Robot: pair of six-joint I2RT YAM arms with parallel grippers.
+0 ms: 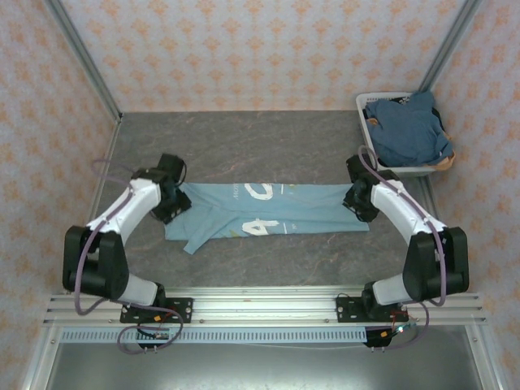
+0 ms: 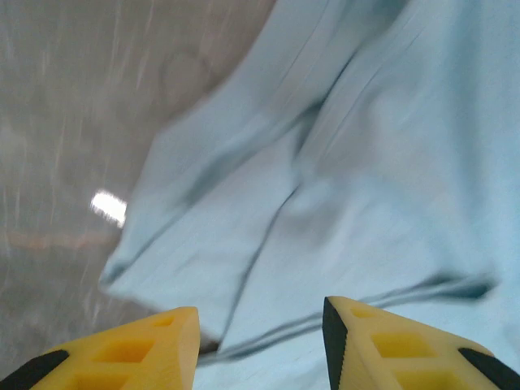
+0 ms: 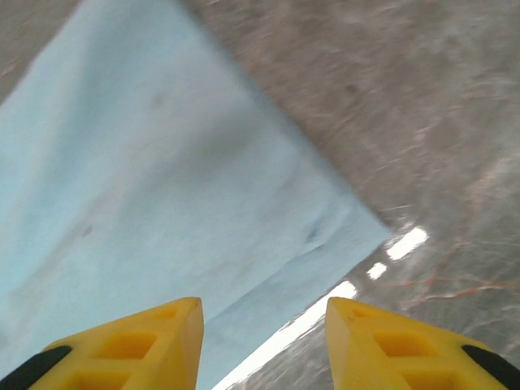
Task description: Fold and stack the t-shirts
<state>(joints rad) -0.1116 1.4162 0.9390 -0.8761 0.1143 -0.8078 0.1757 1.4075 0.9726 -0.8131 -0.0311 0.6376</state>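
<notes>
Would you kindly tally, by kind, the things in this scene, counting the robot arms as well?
Light sky-blue t-shirt: 1
Heap of slate-blue t-shirts: 1 (shirts in it cannot be counted)
White laundry basket: 1
Robot arms: 2, left arm and right arm
Total: 5

Bare grey stone-patterned table [image 1: 268, 146] lies open beyond and before the light sky-blue cloth t-shirt [image 1: 301, 215]; the white plastic laundry basket [image 1: 362, 104] blocks my far right corner.
</notes>
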